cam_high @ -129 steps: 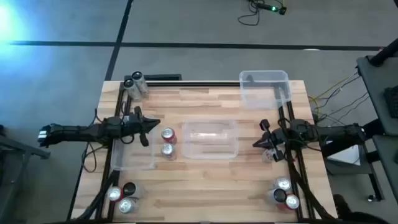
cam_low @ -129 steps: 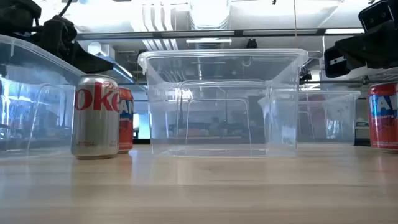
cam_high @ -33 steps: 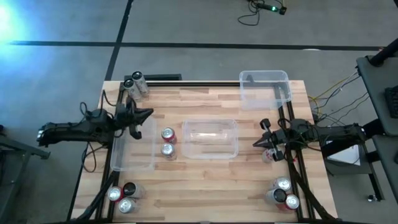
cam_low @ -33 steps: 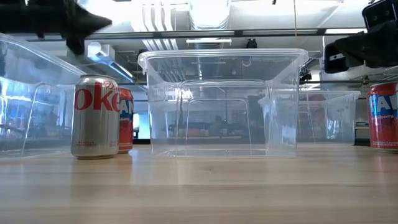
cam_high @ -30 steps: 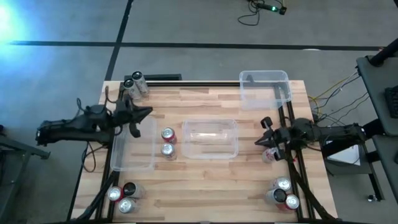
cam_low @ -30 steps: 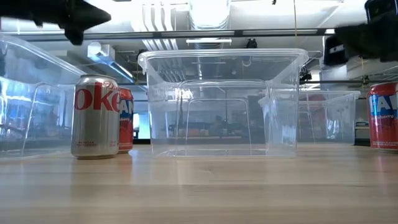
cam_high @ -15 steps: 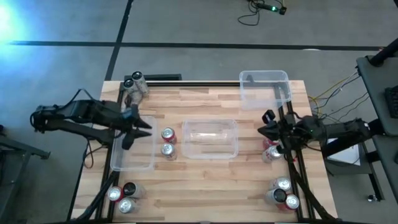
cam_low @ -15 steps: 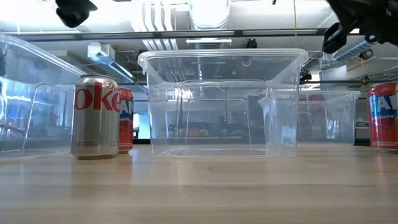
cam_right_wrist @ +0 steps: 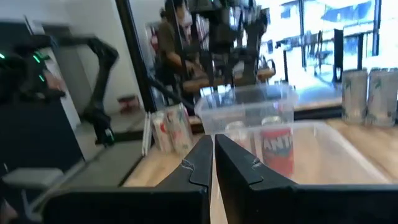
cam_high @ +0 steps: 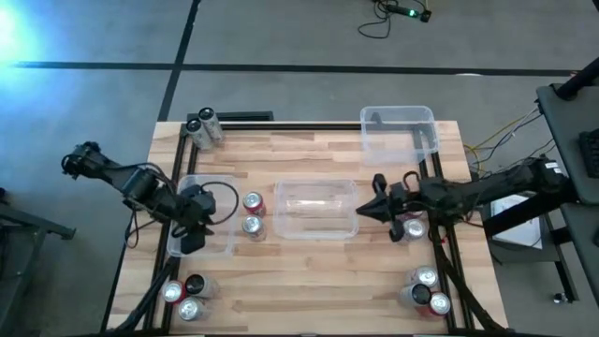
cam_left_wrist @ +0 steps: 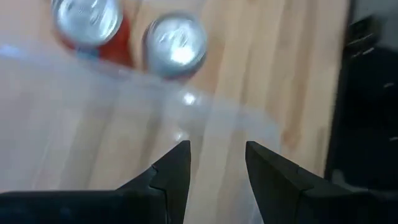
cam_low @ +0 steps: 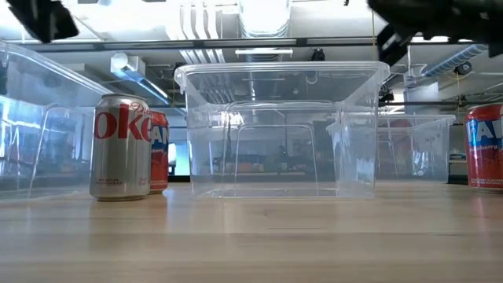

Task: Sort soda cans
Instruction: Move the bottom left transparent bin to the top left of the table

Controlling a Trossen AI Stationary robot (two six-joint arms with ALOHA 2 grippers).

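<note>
A red soda can (cam_high: 253, 201) and a silver one (cam_high: 251, 225) stand upright between the left clear bin (cam_high: 223, 245) and the middle clear bin (cam_high: 318, 208); the low view shows the silver one (cam_low: 119, 147) in front. My left gripper (cam_high: 208, 223) hangs open above the left bin, pointing down; in its wrist view (cam_left_wrist: 217, 163) the two cans show past the bin's rim. My right gripper (cam_high: 361, 212) is shut, level, just right of the middle bin; behind it stands another red can (cam_high: 409, 228).
A third clear bin (cam_high: 400, 131) sits at the far right. More cans stand in groups at the far left corner (cam_high: 202, 127), the near left corner (cam_high: 183, 295) and the near right corner (cam_high: 426, 290). Bare wood lies along the table's near middle.
My left gripper has moved a little toward the near edge, over the left bin, and tipped downward. My right gripper has risen and gone toward the table's left, up to the middle bin's right side. No can has moved.
</note>
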